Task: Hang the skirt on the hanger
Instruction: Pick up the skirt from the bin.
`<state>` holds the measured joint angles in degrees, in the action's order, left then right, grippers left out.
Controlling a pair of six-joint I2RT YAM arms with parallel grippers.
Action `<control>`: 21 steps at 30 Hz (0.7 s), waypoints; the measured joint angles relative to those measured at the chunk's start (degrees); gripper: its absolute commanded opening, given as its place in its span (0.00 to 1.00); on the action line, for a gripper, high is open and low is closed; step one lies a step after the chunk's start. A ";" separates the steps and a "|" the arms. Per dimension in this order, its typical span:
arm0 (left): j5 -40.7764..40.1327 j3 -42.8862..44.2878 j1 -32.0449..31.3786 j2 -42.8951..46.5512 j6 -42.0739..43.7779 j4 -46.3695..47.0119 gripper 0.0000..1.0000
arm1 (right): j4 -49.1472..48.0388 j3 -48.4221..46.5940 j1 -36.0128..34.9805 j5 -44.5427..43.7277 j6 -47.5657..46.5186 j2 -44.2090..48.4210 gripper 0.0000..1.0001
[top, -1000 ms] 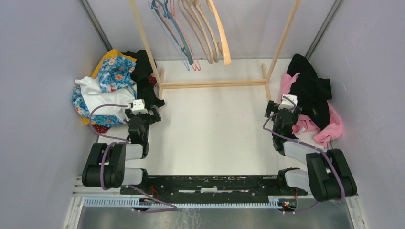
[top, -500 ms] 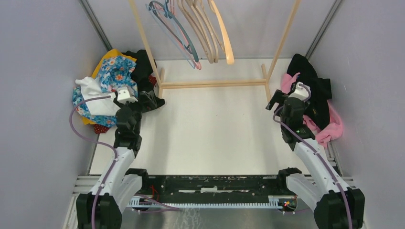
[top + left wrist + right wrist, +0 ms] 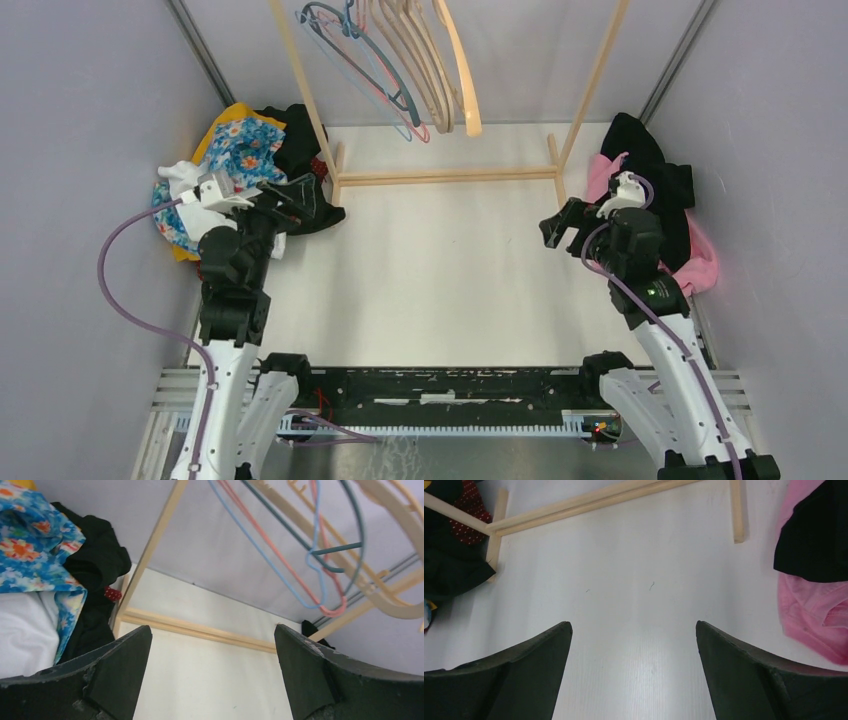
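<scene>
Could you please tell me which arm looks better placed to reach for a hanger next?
Probably the left. Its open left gripper is tilted up with the hangers in its wrist view, and they hang toward the left side of the rack. The open right gripper faces down at the table.

Robot test cell: plain grey walls (image 3: pixel 90 120) enclose a white table (image 3: pixel 440 270) with wooden rack (image 3: pixel 450 176).
</scene>
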<state>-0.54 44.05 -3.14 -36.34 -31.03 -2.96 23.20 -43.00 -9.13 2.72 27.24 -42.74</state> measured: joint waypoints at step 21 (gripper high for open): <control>6.73 -4.35 0.00 -5.90 -14.56 -11.26 0.99 | 10.27 -6.34 0.00 10.40 2.95 0.61 1.00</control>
<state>6.20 39.70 -3.14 -42.24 -45.58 -14.22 33.47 -49.34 -9.13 13.13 30.20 -42.13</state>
